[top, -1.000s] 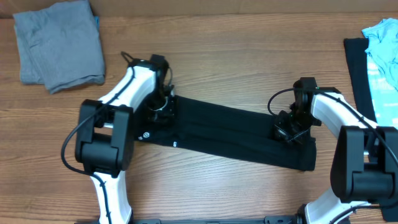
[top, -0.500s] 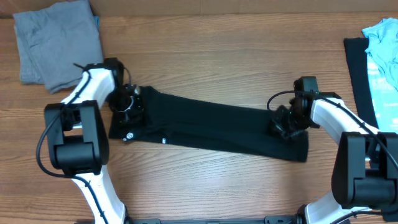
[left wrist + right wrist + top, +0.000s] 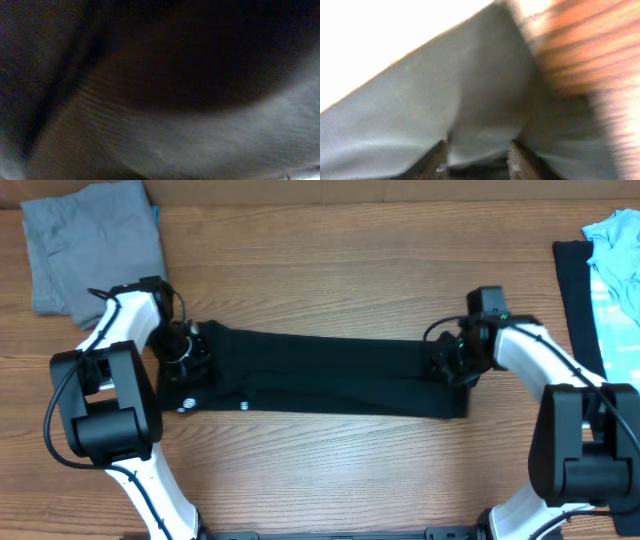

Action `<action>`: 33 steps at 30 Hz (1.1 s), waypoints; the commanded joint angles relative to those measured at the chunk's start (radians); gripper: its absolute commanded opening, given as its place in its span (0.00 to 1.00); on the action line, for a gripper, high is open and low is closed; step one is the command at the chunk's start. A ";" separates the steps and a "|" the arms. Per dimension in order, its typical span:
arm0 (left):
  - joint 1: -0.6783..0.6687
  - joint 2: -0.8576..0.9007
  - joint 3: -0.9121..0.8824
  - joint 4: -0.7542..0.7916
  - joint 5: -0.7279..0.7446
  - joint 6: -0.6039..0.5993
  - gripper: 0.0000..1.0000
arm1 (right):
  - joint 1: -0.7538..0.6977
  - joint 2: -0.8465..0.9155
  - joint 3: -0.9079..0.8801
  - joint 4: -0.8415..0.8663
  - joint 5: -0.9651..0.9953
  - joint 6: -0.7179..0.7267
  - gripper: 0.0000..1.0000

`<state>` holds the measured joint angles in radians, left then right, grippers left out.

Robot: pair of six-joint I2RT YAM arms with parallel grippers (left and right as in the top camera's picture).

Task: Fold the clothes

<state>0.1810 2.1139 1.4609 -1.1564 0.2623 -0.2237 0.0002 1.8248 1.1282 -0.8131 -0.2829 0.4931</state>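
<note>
- Black T-shirt (image 3: 320, 370) lies stretched long on the worktop (image 3: 330, 270).
- Left gripper (image 3: 186, 348) jaws pinch its left end.
- Right gripper (image 3: 447, 366) jaws sit half open, holding nothing.
- Next, probably: fold it end over end.

Both limbs match: left arm (image 3: 128, 330) and right arm (image 3: 530, 352) wear smooth white rounded shells. Farther back from each pincer sit boxy black motor housings (image 3: 100, 405). A thin black cable (image 3: 50, 410) loops outside the shell behind the pincer. Left gripper (image 3: 186, 352) and right gripper (image 3: 447, 363) are black. Close up, the right fingers (image 3: 438, 161) are dark slabs with pale edges.
</note>
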 commanded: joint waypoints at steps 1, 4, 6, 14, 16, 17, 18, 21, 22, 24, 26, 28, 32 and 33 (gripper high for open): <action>0.032 -0.024 0.082 -0.031 -0.139 -0.020 0.04 | -0.061 0.006 0.171 -0.092 0.063 -0.057 0.62; 0.027 -0.058 0.155 -0.072 -0.139 -0.019 0.16 | -0.113 0.006 0.301 -0.228 0.082 -0.103 0.88; 0.027 -0.072 0.189 -0.092 -0.139 -0.019 0.55 | -0.135 0.006 0.328 -0.270 0.078 -0.155 0.95; 0.027 -0.076 0.216 -0.118 -0.131 -0.019 1.00 | -0.133 0.011 0.216 -0.288 0.010 -0.258 1.00; 0.027 -0.076 0.216 -0.118 -0.131 -0.019 1.00 | -0.122 0.013 0.164 -0.248 -0.002 -0.258 1.00; 0.027 -0.076 0.216 -0.117 -0.131 -0.019 1.00 | -0.118 0.013 0.143 -0.226 -0.014 -0.257 1.00; 0.027 -0.076 0.216 -0.117 -0.131 -0.019 1.00 | -0.114 0.013 0.118 -0.203 -0.036 -0.258 1.00; 0.027 -0.076 0.216 -0.115 -0.131 -0.020 1.00 | -0.105 0.018 0.051 -0.146 -0.106 -0.258 1.00; 0.027 -0.076 0.216 -0.115 -0.131 -0.020 1.00 | -0.102 0.018 0.033 -0.132 -0.119 -0.257 1.00; 0.027 -0.076 0.216 -0.115 -0.131 -0.019 1.00 | -0.098 0.018 -0.006 -0.107 -0.135 -0.254 1.00; 0.027 -0.076 0.216 -0.115 -0.131 -0.019 1.00 | -0.098 0.018 -0.040 -0.093 -0.138 -0.254 1.00; 0.027 -0.076 0.216 -0.115 -0.131 -0.019 1.00 | -0.098 0.018 -0.065 -0.084 -0.138 -0.254 1.00; 0.027 -0.076 0.216 -0.114 -0.131 -0.020 1.00 | -0.097 0.018 -0.107 -0.067 -0.167 -0.254 1.00; 0.027 -0.076 0.216 -0.114 -0.131 -0.020 1.00 | -0.097 0.018 -0.120 -0.054 -0.192 -0.254 1.00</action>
<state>0.2111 2.0571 1.6630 -1.2705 0.1375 -0.2371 -0.1032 1.8248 1.0710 -0.8890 -0.4202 0.2497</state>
